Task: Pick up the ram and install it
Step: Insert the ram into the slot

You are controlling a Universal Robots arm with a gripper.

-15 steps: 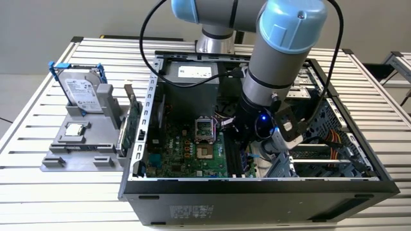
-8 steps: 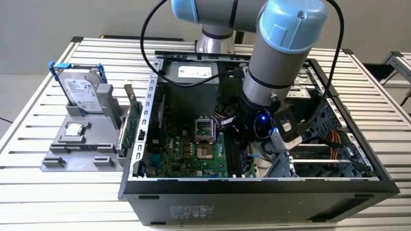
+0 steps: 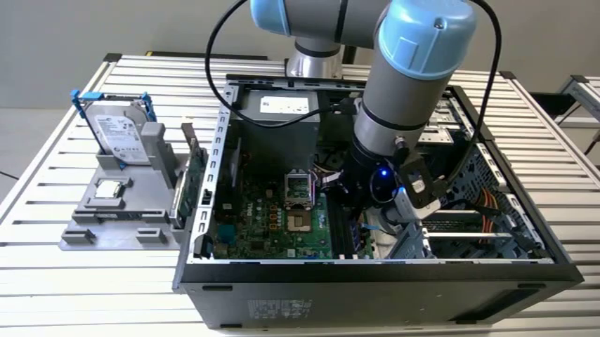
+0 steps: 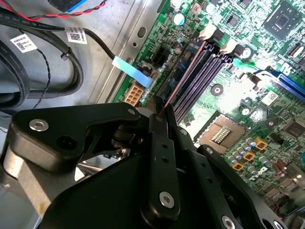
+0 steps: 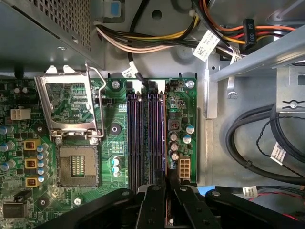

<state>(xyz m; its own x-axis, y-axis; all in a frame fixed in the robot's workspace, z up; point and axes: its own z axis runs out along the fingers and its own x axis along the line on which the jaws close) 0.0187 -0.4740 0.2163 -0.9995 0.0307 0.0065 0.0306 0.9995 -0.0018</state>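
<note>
My gripper (image 3: 359, 208) reaches down inside the open computer case (image 3: 375, 270), over the motherboard (image 3: 272, 225). The ram (image 4: 183, 76) appears edge-on as a thin reddish-brown line running from between the black fingers (image 4: 162, 143) to the row of dark memory slots (image 4: 200, 76). In the first wrist view the ram (image 5: 165, 138) lines up with the slot nearest the board's edge, beside the other memory slots (image 5: 143, 138). My gripper (image 5: 167, 191) is shut on the ram's near end. How deep the ram sits in its slot I cannot tell.
An open processor socket (image 5: 76, 164) with its raised metal frame (image 5: 69, 102) lies beside the slots. Cable bundles (image 5: 257, 143) run along the case floor. Outside the case, a grey fixture (image 3: 80, 235) holds a blue-framed silver drive (image 3: 122, 133), a small silver chip (image 3: 111, 188) and an upright green board (image 3: 195, 179).
</note>
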